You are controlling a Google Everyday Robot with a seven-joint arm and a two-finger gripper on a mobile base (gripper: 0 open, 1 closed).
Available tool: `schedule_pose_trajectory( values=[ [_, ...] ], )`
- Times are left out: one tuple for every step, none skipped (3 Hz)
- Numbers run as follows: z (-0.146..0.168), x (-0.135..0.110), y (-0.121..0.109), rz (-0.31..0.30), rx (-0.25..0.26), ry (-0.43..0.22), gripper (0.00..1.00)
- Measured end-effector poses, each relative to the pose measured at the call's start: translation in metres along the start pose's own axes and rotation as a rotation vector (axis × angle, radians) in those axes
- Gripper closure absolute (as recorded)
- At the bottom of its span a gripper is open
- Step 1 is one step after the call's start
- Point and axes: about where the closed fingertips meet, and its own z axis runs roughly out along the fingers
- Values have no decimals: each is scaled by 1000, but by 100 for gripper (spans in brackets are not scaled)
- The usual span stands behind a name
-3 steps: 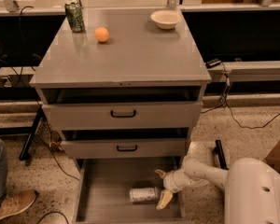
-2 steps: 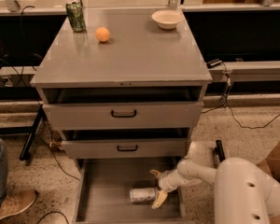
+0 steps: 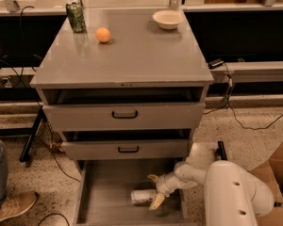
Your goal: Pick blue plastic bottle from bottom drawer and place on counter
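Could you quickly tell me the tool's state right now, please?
Tool: open, down in the bottom drawer, at the right end of the blue plastic bottle, not gripping it.

Counter (image 3: 132, 60) carrying 3 items, all twd back: green can (image 3: 76, 16) standing upright at back-L corner, orange ball (image 3: 103, 35) sitting just R of it, nearer front, white bowl (image 3: 168, 19) resting back-R.
Bottom drawer (image 3: 104, 192) standing open; its grey floor bearing blue plastic bottle (image 3: 142, 197), lying on side, R of centre.
Gripper (image 3: 153, 191) hanging inside drawer at bottle's R end, fingers spread.
Speckled floor (image 3: 236, 135) carrying cabinet, cardboard box (image 3: 278, 173) at far R.
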Motion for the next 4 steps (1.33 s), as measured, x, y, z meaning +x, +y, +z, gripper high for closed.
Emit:
schedule_pose_trajectory(
  values=[
    [6, 5, 5, 14, -5, 6, 24],
    [0, 5, 14, 24, -6, 0, 47],
    [3, 9, 26, 39, -23, 0, 70],
    [-8, 4, 33, 46, -21, -38, 94]
  ],
)
